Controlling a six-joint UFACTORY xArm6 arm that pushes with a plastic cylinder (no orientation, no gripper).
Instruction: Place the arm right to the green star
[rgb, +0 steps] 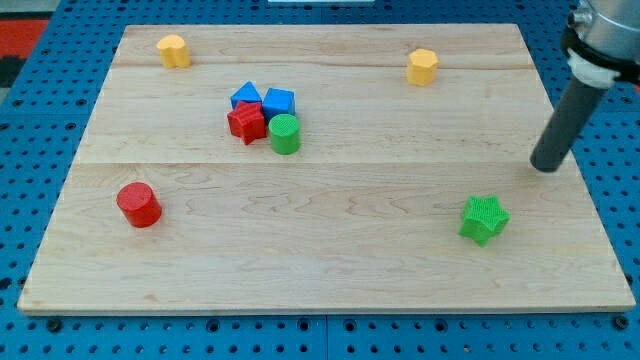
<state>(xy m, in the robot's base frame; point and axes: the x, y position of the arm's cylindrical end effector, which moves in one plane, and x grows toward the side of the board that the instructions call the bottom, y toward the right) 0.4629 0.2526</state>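
The green star (484, 219) is seen nearest the view's bottom, on the right part of the wooden board (330, 250); my tip (547, 167) is set down above it and to its right, near but apart from it, touching no block, and nothing is held by the bare rod. A red cylinder (138, 204) is placed at the left; a cluster is formed by a red star (246, 122), a green cylinder (285, 133) and two blue blocks (262, 98); two yellow blocks (173, 50) are found near the top.

Pale wooden table (330, 250) of 3 planks with visible grain, evenly lit. Beneath and around it, blue pegboard (300, 340) dotted with holes; a red patch (25, 40) at far left.
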